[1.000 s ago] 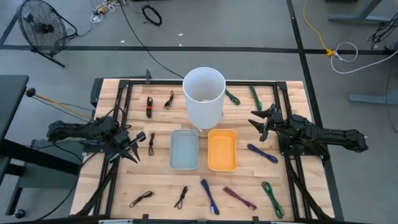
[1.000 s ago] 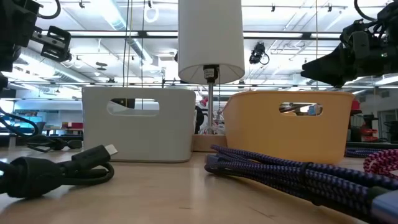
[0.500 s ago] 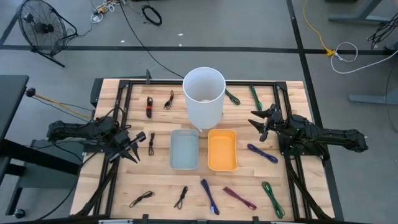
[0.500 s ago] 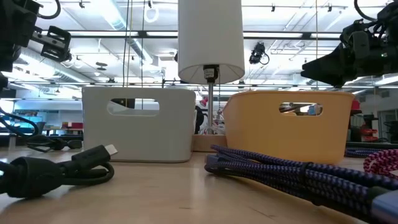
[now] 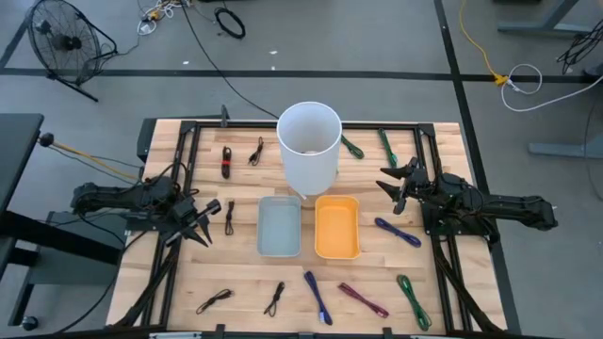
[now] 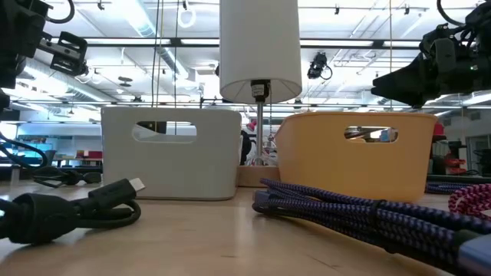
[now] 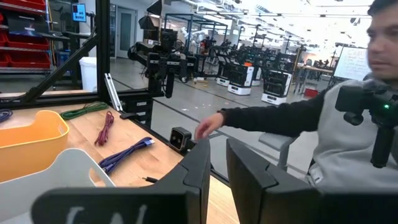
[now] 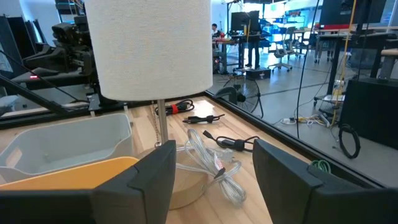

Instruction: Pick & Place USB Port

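Landmark: take the white lamp shade (image 5: 309, 144) as your reference; it stands on a thin post at the middle of the tabletop (image 5: 245, 278).
Bins: the grey bin (image 5: 279, 226) and the orange bin (image 5: 336, 226) sit side by side just in front of the lamp, likely so either arm can drop into them.
USB cables: they lie scattered on the tabletop around the lamp; none is in a bin or in any jaws. A dark blue cable (image 5: 397, 231) lies to the lamp's right, just beside the right arm. A black cable (image 5: 229, 217) lies to its left, near the left arm.
Left gripper (image 5: 200, 222): it hovers left of the lamp, above the wood, jaws nearly closed and holding nothing.
Right gripper (image 5: 398, 184): it hangs right of the lamp, raised and pointing toward it, jaws half open and holding nothing.
Judgement: you have no pick under way; each arm has a cable close by.
Room: a person's outstretched hand (image 7: 208, 125) shows beyond the table edge, clear of both arms.
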Tool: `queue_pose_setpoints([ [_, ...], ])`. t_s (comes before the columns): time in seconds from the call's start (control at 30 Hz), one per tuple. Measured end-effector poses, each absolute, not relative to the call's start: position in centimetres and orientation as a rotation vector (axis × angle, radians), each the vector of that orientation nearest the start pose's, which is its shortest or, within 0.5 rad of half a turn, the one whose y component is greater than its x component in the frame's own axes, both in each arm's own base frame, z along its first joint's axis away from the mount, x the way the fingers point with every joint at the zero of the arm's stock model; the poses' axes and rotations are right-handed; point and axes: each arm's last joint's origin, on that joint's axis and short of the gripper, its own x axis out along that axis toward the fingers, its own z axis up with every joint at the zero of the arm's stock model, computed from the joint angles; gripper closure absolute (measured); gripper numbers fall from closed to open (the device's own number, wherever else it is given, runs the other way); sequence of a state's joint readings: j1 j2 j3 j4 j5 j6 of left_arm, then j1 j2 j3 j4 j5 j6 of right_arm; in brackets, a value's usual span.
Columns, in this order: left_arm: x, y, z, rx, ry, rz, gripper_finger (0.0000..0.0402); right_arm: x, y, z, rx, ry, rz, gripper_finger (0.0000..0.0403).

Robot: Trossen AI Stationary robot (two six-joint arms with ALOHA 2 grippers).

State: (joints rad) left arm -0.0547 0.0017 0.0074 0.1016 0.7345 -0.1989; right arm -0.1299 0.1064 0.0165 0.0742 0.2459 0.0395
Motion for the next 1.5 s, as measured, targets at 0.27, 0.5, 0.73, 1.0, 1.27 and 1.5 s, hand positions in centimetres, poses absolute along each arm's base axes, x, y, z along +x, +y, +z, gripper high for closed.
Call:
queue_pose_setpoints([
  [0.27,8.82,-2.43,17.48,-0.152,-0.024,-0.796,0.0346,10.10,-2.03,16.77,0.038,0.009,-0.376,0.0189],
  [0.5,8.83,-2.43,17.46,-0.152,-0.023,-0.795,0.0346,10.10,-2.02,16.77,0.038,0.009,-0.375,0.0189],
  [0.73,8.84,-2.43,17.45,-0.153,-0.021,-0.795,0.0346,10.11,-1.98,16.77,0.133,-0.008,-0.358,0.0189],
  [1.0,8.84,-2.43,17.46,-0.153,-0.022,-0.795,0.0346,10.12,-1.95,16.84,0.226,-0.031,-0.346,0.0189],
  [1.27,8.96,-2.30,17.50,0.067,-0.117,-0.727,0.0346,10.12,-1.95,16.93,0.244,-0.043,-0.345,0.0189],
  [1.5,9.17,-2.04,17.52,0.068,-0.118,-0.612,0.0346,10.13,-1.95,16.94,0.277,-0.049,-0.345,0.0189],
])
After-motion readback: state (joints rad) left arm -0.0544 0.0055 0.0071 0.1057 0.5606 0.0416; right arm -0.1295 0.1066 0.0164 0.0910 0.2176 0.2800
